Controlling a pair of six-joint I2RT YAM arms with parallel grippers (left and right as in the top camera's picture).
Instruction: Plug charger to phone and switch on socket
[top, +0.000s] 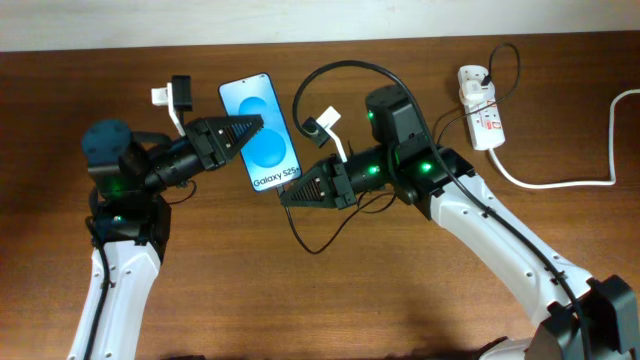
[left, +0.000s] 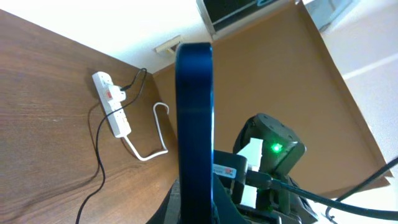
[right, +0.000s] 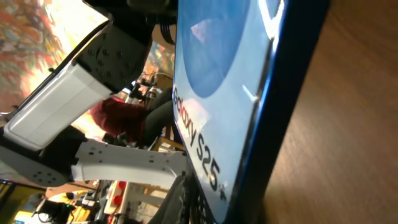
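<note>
Now, at left, my left gripper (top: 246, 130) is clamped on the phone (top: 270, 150), screen up; my right gripper (top: 290, 196) points at its near end, and whether it grips anything I cannot tell; the charger (top: 340, 66) cable loops to the socket (top: 485, 120), far right.

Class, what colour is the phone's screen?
The slim black-framed phone shows pale blue, with two deeper blue circles; overhead view.

Along the brown wooden bench's (top: 300, 300) far edge
Slim blue-screened phone (top: 262, 135) left of centre; short white plastic power strip (top: 481, 110) towards the right corner.
</note>
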